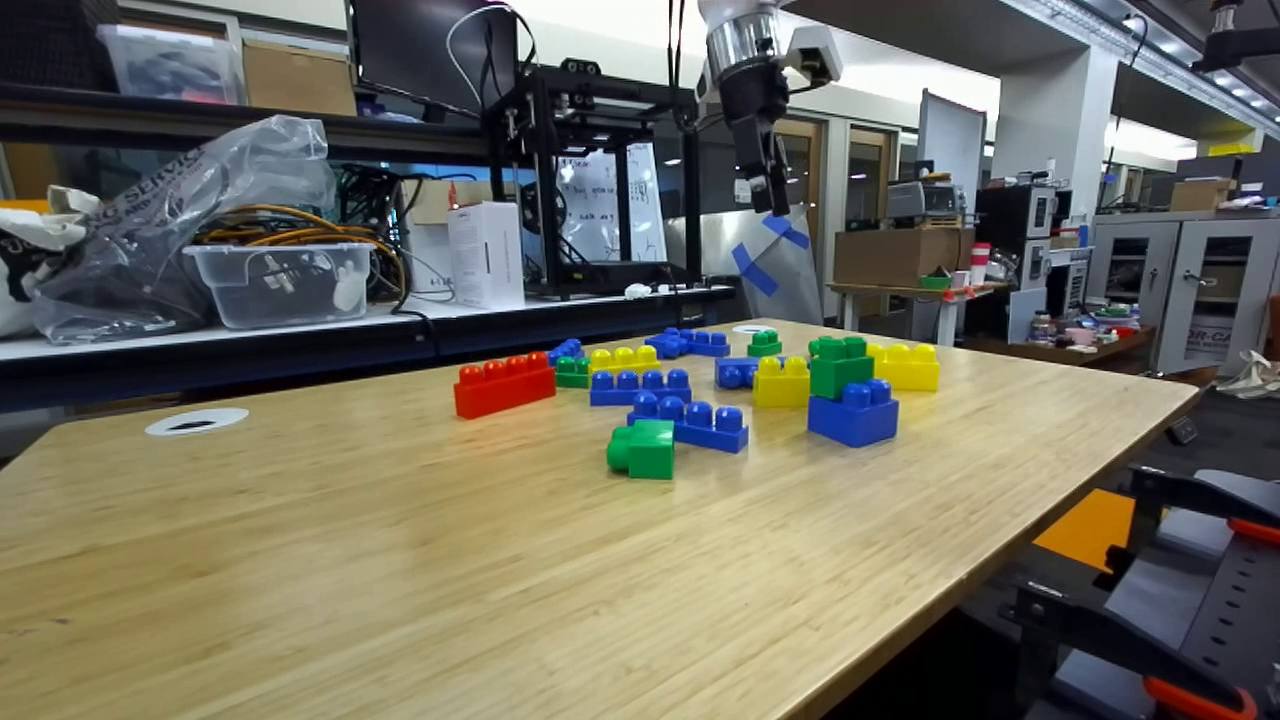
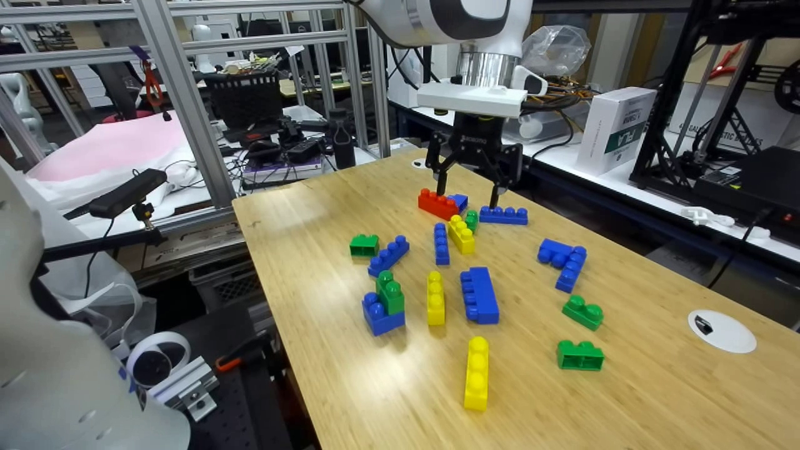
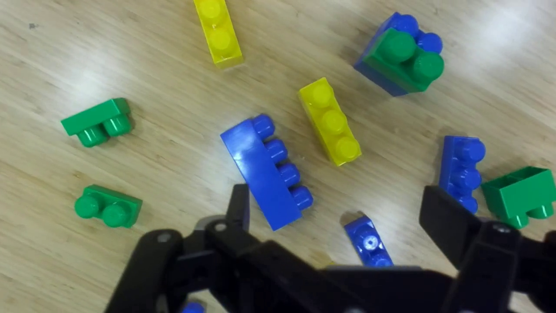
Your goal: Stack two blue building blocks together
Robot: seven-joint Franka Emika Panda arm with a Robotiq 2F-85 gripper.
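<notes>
Several blue building blocks lie apart on the table; which two the task means I cannot tell. In the wrist view a four-stud blue block [image 3: 263, 174] rests on its side, studs facing a yellow brick. Below it is a narrow blue block [image 3: 367, 239], partly hidden by the gripper. Another blue block [image 3: 456, 165] sits at right, behind a fingertip. An exterior view shows two blue blocks [image 2: 570, 269] touching at an angle, and a long blue block [image 2: 504, 216] near the back edge. My gripper [image 3: 334, 193] hovers above the table, open, nothing between its fingers.
A green brick [image 2: 391, 296] is stacked on a blue base [image 2: 382, 324]. A red brick [image 2: 437, 204], yellow bricks [image 2: 435, 299] and loose green bricks [image 2: 580, 356] lie around. Beyond the table's back edge stand a shelf and a 3D printer [image 1: 600, 180].
</notes>
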